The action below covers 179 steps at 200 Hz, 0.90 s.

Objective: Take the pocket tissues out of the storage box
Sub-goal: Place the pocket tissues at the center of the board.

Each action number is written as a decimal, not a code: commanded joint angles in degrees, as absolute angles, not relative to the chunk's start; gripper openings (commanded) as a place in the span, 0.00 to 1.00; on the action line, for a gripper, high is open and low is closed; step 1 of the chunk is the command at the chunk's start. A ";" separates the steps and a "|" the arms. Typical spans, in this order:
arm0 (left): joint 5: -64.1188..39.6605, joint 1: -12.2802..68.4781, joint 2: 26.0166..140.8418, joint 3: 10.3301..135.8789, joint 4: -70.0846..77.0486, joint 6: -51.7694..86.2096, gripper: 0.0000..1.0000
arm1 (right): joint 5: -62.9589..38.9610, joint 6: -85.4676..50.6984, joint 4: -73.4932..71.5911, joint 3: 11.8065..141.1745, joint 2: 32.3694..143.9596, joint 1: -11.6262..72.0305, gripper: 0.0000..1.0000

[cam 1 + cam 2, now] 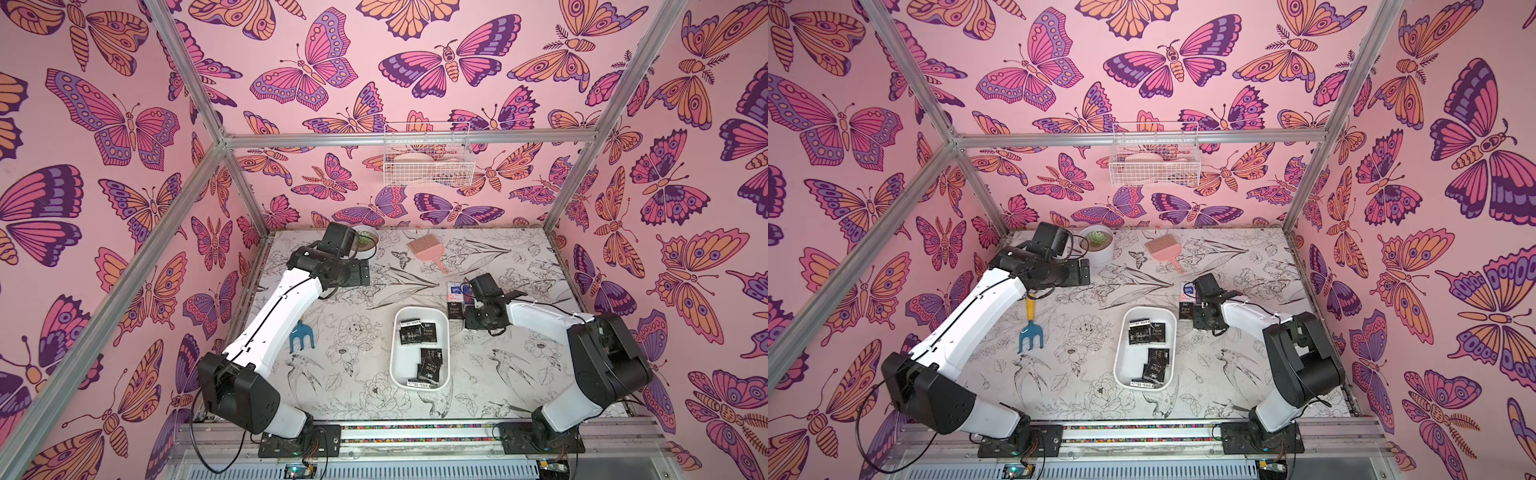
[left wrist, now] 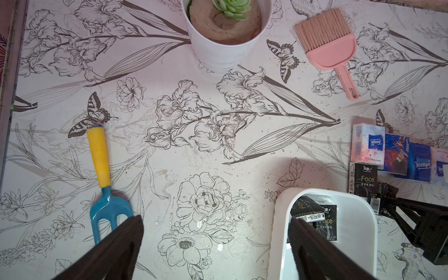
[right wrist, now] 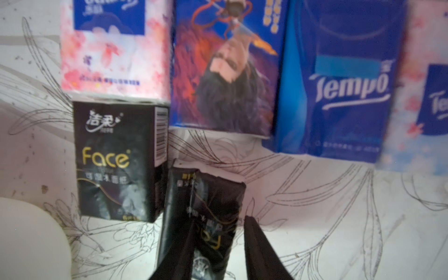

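The shallow white plastic storage box (image 1: pixel 405 368) is located near the middle of the tabletop (image 1: pixel 519 374). Several black pocket tissue packets (image 1: pixel 432 361) are contained in it. Further packets in black, blue and white-pink (image 2: pixel 367 143) are grouped on the tabletop just beyond the box's far right corner. The right gripper (image 3: pixel 219 219) is positioned at one black packet (image 3: pixel 213 194) there; whether it is clamped cannot be determined. The left gripper (image 2: pixel 214 219) is spread wide and empty, towards the far left corner.
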<state>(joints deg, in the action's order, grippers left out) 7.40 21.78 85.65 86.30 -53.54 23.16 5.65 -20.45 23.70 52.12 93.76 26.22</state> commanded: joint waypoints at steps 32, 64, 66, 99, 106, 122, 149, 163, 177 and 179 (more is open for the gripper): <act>9.05 21.81 84.22 86.13 -53.61 22.32 1.00 | 5.10 -16.53 29.27 55.13 96.99 25.87 0.39; 8.80 21.80 84.58 86.15 -53.61 22.58 1.00 | 4.75 -16.20 29.35 56.23 96.51 25.85 0.41; 8.79 21.80 84.62 86.16 -53.61 22.59 1.00 | 4.72 -16.16 29.31 56.31 96.57 25.84 0.41; 8.83 21.80 84.37 85.87 -53.54 22.59 1.00 | 4.40 -15.65 29.61 57.85 98.23 25.85 0.41; 8.88 21.84 84.37 85.78 -53.61 22.51 1.00 | 4.23 -15.64 29.54 58.00 98.64 25.84 0.41; 9.14 21.80 84.04 85.61 -53.55 22.33 1.00 | 4.12 -15.52 29.42 58.10 99.41 25.85 0.41; 9.23 21.71 83.91 85.61 -53.62 22.24 1.00 | 4.24 -15.40 29.18 58.22 99.76 25.84 0.42; 9.23 21.71 83.93 85.69 -53.65 22.24 1.00 | 4.46 -15.30 29.27 58.43 99.43 25.84 0.42; 9.06 21.71 84.09 85.78 -53.61 22.32 1.00 | 5.04 -14.83 29.60 58.85 99.05 25.85 0.42; 9.05 21.75 84.11 85.78 -53.61 22.32 1.00 | 5.08 -14.76 29.66 58.92 99.01 25.84 0.42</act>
<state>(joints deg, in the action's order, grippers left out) 8.54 21.78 85.45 86.30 -53.56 22.98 4.67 -16.03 27.75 58.02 97.97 26.22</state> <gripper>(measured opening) 0.998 0.421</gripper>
